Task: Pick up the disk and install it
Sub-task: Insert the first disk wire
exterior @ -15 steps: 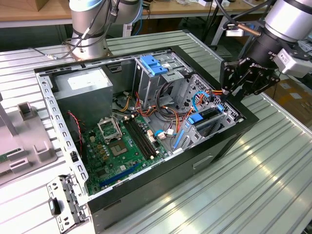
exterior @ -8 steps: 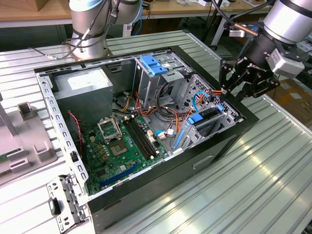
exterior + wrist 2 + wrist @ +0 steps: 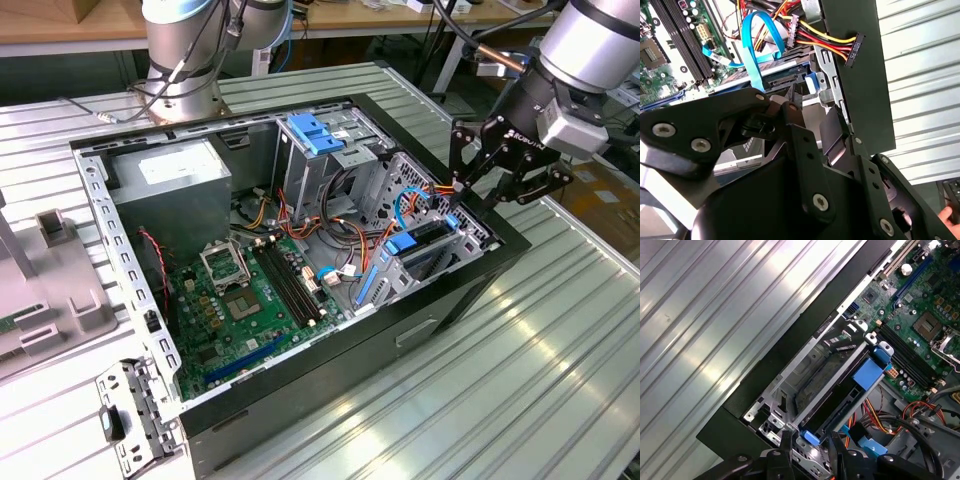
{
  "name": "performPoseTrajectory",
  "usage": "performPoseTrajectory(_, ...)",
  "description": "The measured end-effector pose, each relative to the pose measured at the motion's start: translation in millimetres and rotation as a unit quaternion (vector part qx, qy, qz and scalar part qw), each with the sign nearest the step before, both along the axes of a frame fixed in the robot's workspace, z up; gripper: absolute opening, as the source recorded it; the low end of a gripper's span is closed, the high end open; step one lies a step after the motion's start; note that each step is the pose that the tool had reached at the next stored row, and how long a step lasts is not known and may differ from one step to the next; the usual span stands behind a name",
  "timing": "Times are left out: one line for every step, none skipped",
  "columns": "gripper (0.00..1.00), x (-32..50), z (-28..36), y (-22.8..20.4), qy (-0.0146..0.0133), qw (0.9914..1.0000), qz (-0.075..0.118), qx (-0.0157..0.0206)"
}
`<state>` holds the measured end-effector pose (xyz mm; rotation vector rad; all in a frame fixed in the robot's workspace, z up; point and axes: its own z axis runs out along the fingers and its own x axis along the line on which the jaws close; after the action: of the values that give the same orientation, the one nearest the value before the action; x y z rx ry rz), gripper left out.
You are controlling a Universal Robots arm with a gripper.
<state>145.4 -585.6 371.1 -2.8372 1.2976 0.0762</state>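
On the exterior view's left, the grey power supply (image 3: 170,185) fills the case's back corner. Beside it the motherboard (image 3: 240,300) lies flat on the floor of the open computer case (image 3: 330,350), which rests on its side on the ribbed metal table (image 3: 530,380) so its inside faces up and can be reached from above. Further right, the disk (image 3: 432,243) stands on edge in the metal drive bay (image 3: 785,390) at the end of the case. In the first wrist view the disk (image 3: 832,390) sits down between the bay walls with its blue side rails along them, so it looks seated, or nearly so. A blue data cable (image 3: 752,45) and a red-and-yellow power lead (image 3: 825,42) hang loose near it, apparently not plugged in. Rightmost, the gripper (image 3: 462,190) leans in over the bay. Its fingers (image 3: 786,440) are a moderate gap apart on either side of the blue rail end, and I see no clamping on it.
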Motion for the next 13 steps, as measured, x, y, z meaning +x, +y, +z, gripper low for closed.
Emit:
performPoseTrajectory(0.42,0.0,0.0,0.0,0.0,1.0,0.0,0.0)
performPoseTrajectory(0.42,0.0,0.0,0.0,0.0,1.0,0.0,0.0)
performPoseTrajectory(0.42,0.1,0.0,0.0,0.0,1.0,0.0,0.0)
performPoseTrajectory(0.42,0.4,0.0,0.0,0.0,1.0,0.0,0.0)
performPoseTrajectory(0.42,0.7,0.0,0.0,0.0,1.0,0.0,0.0)
performPoseTrajectory(0.42,1.2,0.0,0.0,0.0,1.0,0.0,0.0)
performPoseTrajectory(0.42,1.9,-0.1,0.0,0.0,1.0,0.0,0.0)
performPoseTrajectory(0.42,3.0,-0.1,0.0,0.0,1.0,0.0,0.0)
performPoseTrajectory(0.42,3.7,-0.1,0.0,0.0,1.0,0.0,0.0)
performPoseTrajectory(0.42,4.3,-0.1,0.0,0.0,1.0,0.0,0.0)
performPoseTrajectory(0.42,5.2,-0.2,0.0,0.0,1.0,0.0,0.0)
performPoseTrajectory(0.42,5.8,-0.3,0.0,0.0,1.0,0.0,0.0)
performPoseTrajectory(0.42,6.5,-0.4,0.1,0.0,1.0,0.0,0.0)
